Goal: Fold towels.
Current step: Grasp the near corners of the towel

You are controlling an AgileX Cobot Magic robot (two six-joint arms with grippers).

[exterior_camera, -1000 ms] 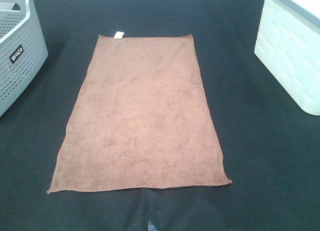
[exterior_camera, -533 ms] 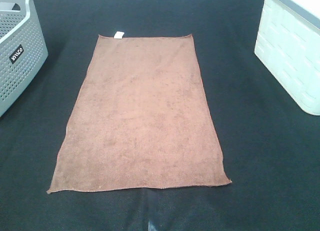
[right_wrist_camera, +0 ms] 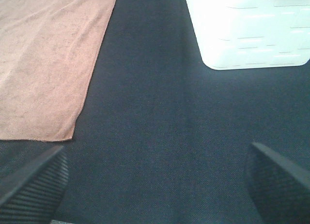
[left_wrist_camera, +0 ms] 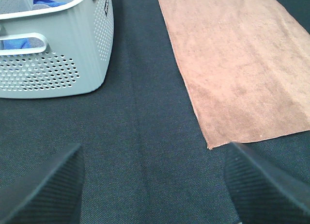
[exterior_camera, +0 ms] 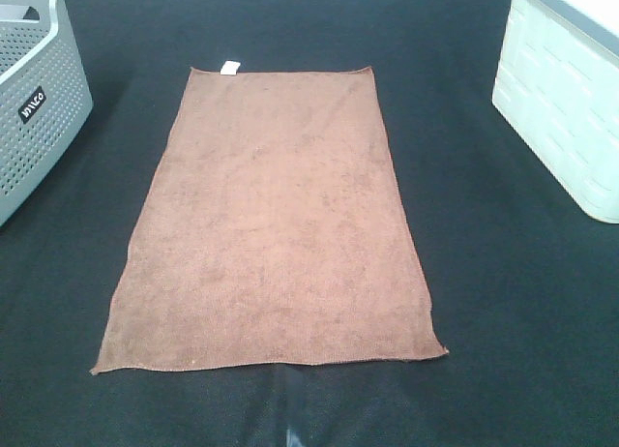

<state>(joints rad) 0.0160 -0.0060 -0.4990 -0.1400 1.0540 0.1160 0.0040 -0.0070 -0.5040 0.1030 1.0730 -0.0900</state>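
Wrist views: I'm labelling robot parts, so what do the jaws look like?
Both the left gripper and right gripper show two black, wedge-shaped jaws with a fine ribbed, rubbery-looking texture. No cables, markings or arm links are visible in any view.

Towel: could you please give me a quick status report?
Left gripper and right gripper: fingers apart, empty. Towel flat, unfolded, on black mat. Nothing on it; grey basket and white bin clear at the sides.
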